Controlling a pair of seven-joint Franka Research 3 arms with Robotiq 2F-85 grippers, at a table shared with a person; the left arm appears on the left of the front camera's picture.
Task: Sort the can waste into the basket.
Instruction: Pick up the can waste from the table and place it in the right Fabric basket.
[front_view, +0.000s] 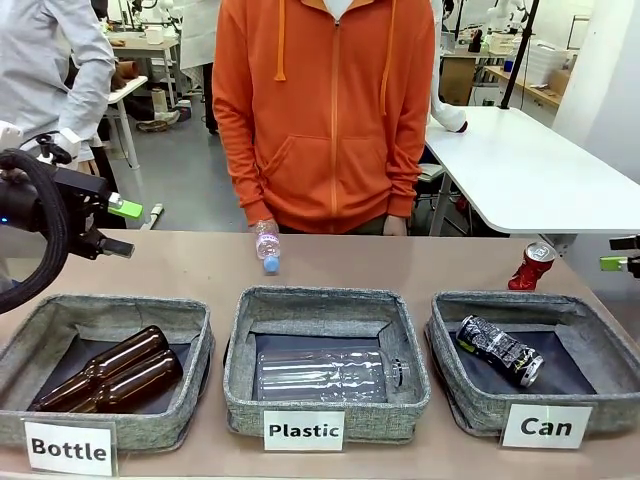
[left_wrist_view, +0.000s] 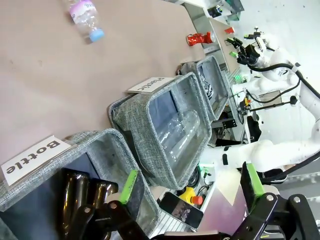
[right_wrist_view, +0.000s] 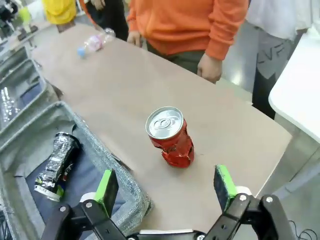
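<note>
At the right end of the sorting table (right_wrist_view: 125, 85), the right gripper (right_wrist_view: 165, 183) hangs with its green-padded fingers (right_wrist_view: 106, 185) spread wide and empty. The crushed red can (right_wrist_view: 171, 135) stands upright just beyond them, framed between the two pads in the wrist view. The can sits on bare tabletop near the far rim of the grey basket (front_view: 470, 405) labelled "Can", where the dark crushed can (front_view: 498, 350) already lies on the lining. Over on the left, the left gripper (front_view: 122, 228) is likewise open and holds nothing, poised above the "Bottle" basket (front_view: 150, 430) and its brown bottles (front_view: 115, 372). A small plastic bottle (front_view: 267, 247) lies at the far edge, by a person (front_view: 325, 110) in an orange hoodie.

The step in hand appears to be picking up the red can. Done well, the right arm would come down with its fingers straddling the dented waist. It would close gently, since crumpled metal may slip or tip, then lift clear of the basket's rim and release over the lining beside the other can.
</note>
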